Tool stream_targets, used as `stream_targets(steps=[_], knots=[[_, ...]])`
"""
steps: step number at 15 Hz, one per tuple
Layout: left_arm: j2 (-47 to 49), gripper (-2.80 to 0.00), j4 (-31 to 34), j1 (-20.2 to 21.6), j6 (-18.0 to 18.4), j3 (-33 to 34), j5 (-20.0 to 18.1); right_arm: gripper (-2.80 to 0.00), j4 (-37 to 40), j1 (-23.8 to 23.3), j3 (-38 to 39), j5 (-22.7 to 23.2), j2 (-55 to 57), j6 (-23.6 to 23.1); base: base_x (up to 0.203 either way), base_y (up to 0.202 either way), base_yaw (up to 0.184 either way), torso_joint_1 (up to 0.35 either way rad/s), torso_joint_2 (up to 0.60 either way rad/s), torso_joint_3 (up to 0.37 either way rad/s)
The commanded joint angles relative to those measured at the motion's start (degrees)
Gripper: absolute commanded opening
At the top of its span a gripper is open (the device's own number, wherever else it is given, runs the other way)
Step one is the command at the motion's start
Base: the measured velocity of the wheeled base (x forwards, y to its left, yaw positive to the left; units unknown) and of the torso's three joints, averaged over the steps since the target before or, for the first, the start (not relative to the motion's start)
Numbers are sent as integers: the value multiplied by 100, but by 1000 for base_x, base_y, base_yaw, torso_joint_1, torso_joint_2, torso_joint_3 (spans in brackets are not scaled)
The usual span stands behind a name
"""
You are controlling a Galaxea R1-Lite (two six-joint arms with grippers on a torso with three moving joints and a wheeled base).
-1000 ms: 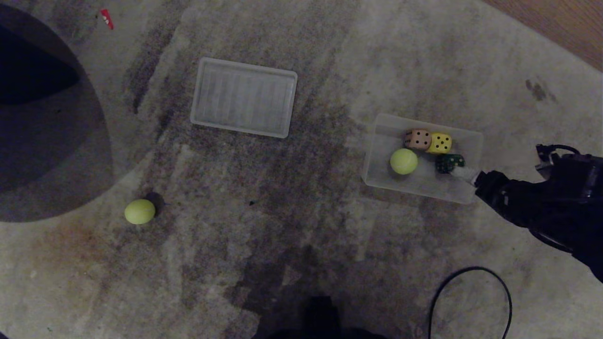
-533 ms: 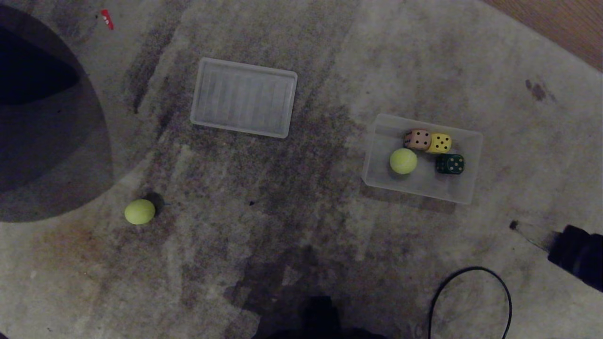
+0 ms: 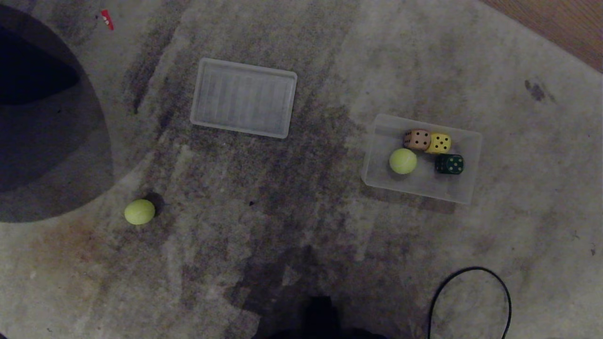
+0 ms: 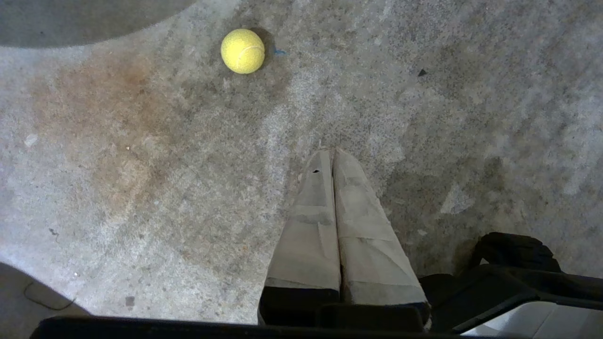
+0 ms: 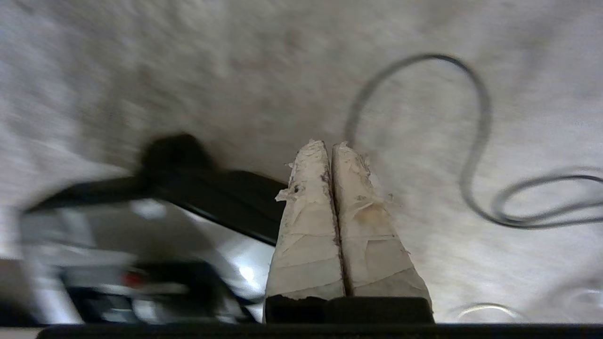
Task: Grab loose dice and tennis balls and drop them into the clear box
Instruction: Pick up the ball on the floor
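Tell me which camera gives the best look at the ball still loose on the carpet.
The left wrist view: the ball shows sharp and large, ahead of the shut left tool. The head view shows it smaller, far from the clear box. The right wrist view misses it.
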Motion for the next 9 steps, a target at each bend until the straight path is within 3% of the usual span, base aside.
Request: stream_targets(steps=[1,3,9], knots=[[0,-280,-4,0,-15,9,3,-280,90,21,351,-583,-1196,-228,0,0,0,0,0,0],[9,-280,-4,0,-6,9,3,-280,-713,25,750,-736,-1214,-486,0,0,0,0,0,0],[0,-280,-4,0,-15,9,3,-280,-679,63,770,-590,-1217,-791,0,0,0,0,0,0]])
